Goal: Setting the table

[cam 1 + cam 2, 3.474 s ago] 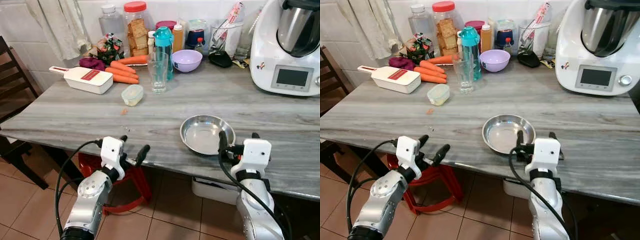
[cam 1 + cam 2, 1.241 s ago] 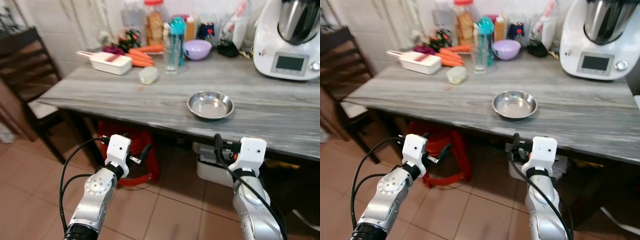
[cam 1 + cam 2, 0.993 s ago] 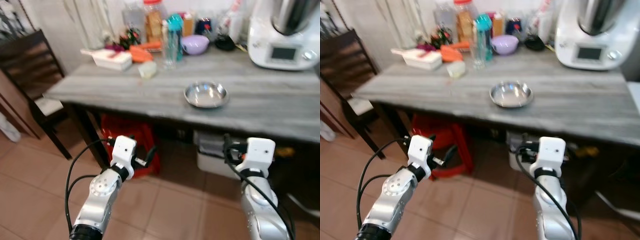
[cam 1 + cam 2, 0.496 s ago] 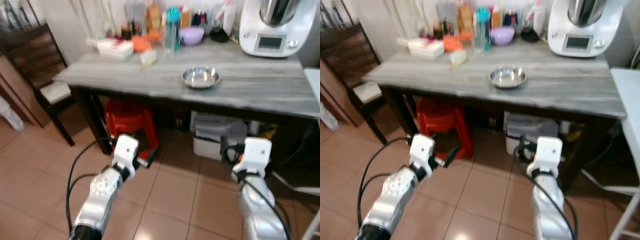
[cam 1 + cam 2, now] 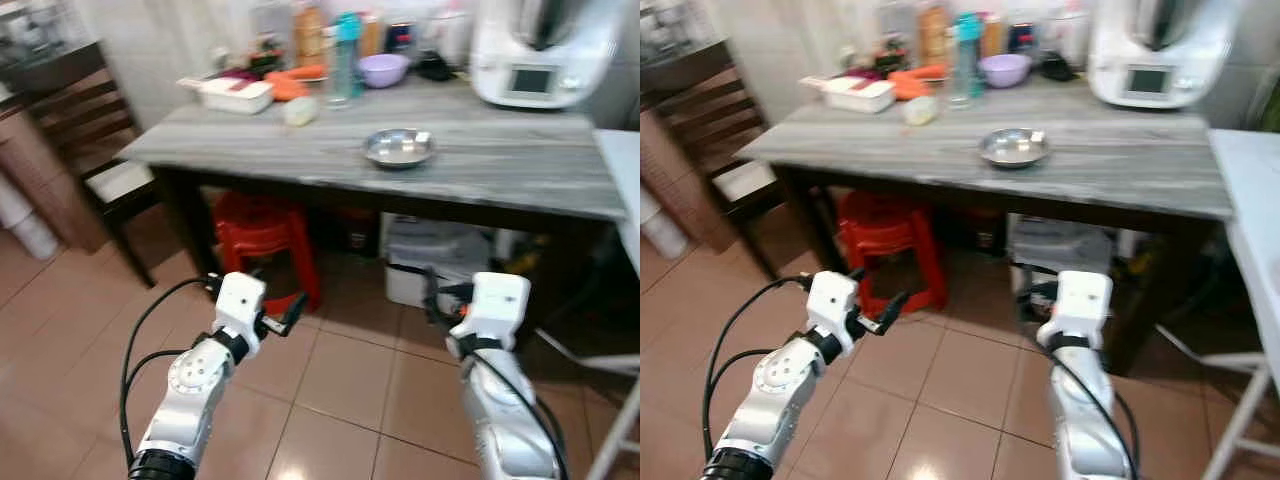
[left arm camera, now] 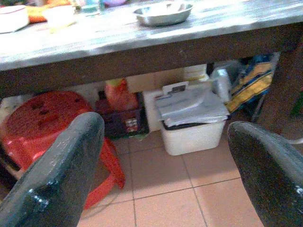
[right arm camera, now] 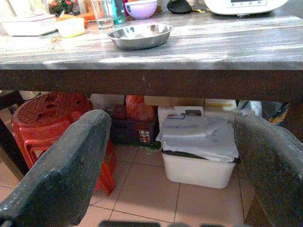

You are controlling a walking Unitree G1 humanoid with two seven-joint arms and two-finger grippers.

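A metal bowl (image 5: 398, 147) sits alone near the front edge of the grey tabletop (image 5: 500, 165). Well back from it, over the tiled floor (image 5: 340, 380), the left gripper (image 5: 275, 318) and right gripper (image 7: 175, 156) hang empty, jaws apart.

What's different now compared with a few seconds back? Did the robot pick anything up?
No. The robot has backed away from the table: its left gripper and right gripper, earlier at the table edge beside the steel bowl, now hang open over the floor tiles. The bowl, carrots and purple bowl stayed put.
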